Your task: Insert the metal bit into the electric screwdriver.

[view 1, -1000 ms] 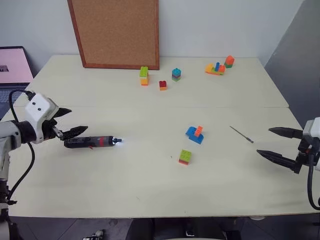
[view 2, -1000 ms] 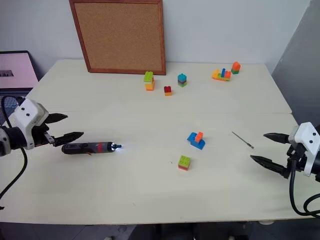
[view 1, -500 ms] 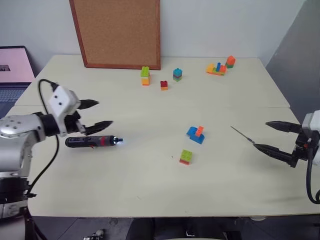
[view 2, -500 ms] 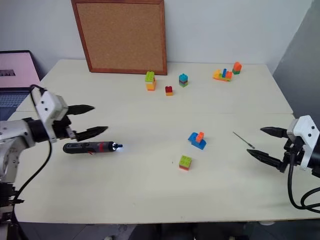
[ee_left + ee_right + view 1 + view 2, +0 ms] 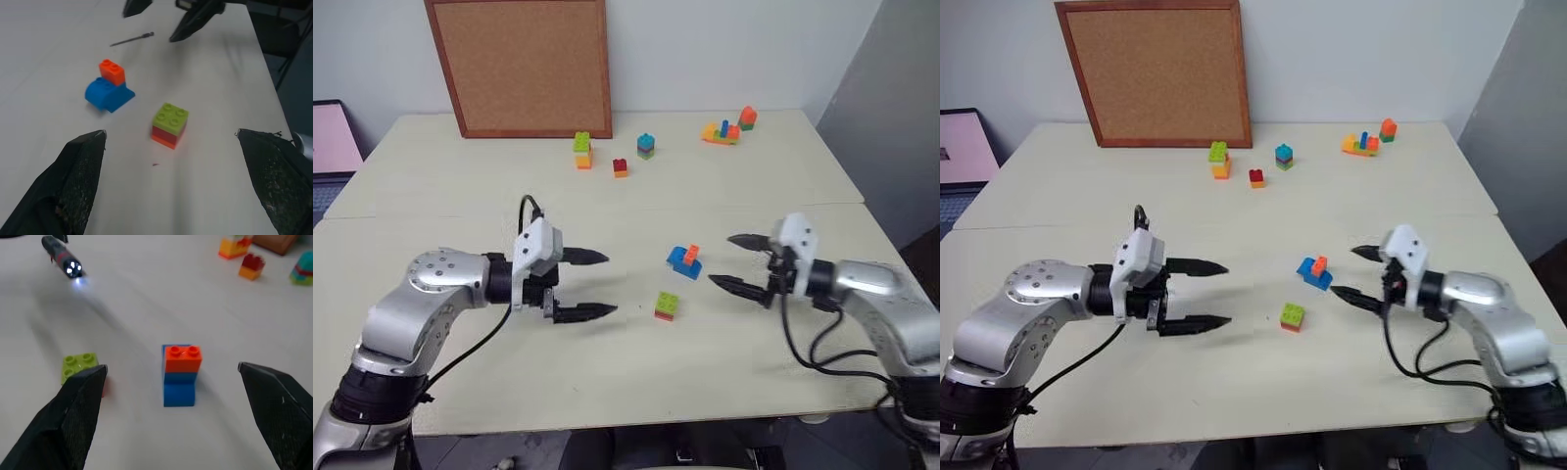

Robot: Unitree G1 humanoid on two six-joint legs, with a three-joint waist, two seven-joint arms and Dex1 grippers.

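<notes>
The electric screwdriver [image 5: 64, 257], black with a red band and a lit tip, lies on the table beyond the green brick in the right wrist view; in the head views my left arm hides it. The metal bit [image 5: 132, 39] lies flat on the table past the blue brick, close to my right gripper's fingers [image 5: 195, 19]. My left gripper [image 5: 610, 284] hovers open and empty at mid-table, pointing at the green-and-red brick [image 5: 667, 305]. My right gripper [image 5: 720, 259] faces it, open and empty, just right of the blue-and-orange brick [image 5: 683, 258].
A cork board [image 5: 519, 64] leans on the wall at the back. Small brick stacks [image 5: 581, 150] [image 5: 646, 147] [image 5: 724, 129] stand along the far side. A laptop [image 5: 328, 137] sits at the far left. The table's far half ends at a seam [image 5: 842, 204].
Both arms have swung inward from the table's sides to its middle, staying open. The left gripper has left the screwdriver's side. The camera has shifted too.
</notes>
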